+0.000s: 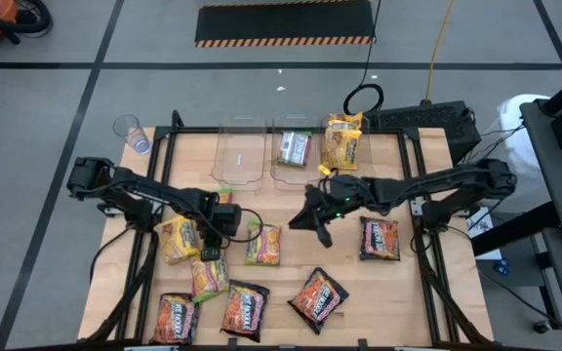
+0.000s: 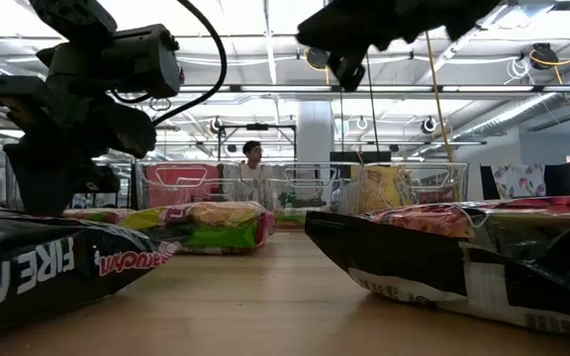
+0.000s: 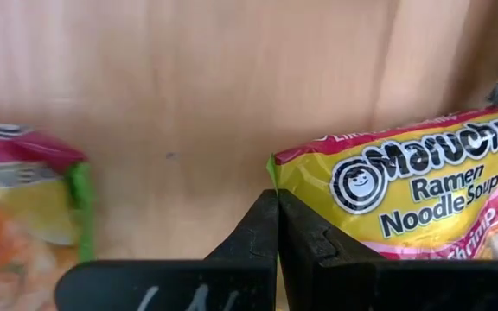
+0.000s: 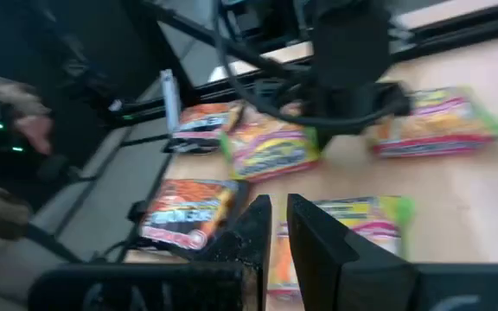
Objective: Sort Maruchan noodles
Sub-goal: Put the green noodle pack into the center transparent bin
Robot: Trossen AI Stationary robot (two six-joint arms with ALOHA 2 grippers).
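Several Maruchan noodle packets lie flat on the wooden table: yellow and green-edged ones [image 1: 179, 239] [image 1: 263, 244] [image 1: 208, 278] at the left, dark ones [image 1: 245, 310] [image 1: 318, 297] [image 1: 380, 237] along the near side and right. My left gripper [image 1: 230, 222] points steeply down among the left packets, shut; its tips [image 3: 277, 197] stand at the corner of a yellow shrimp packet [image 3: 413, 186]. My right gripper [image 1: 312, 222] hangs high over the table's middle, its fingers [image 4: 279, 206] a narrow gap apart with nothing between them. My left gripper's shut fingertips stand right at the green-edged corner [image 3: 272, 166] of the yellow packet, coming steeply from above. Whether they touch it I cannot tell. The packet lies flat on the table.
Three clear bins stand along the far edge: the left one [image 1: 242, 156] shows nothing inside, the middle one [image 1: 295, 149] holds a green packet, the right one [image 1: 343, 144] a yellow one. A clear cup [image 1: 130, 129] stands beyond the far left corner. A person shows behind the table [image 2: 253, 158].
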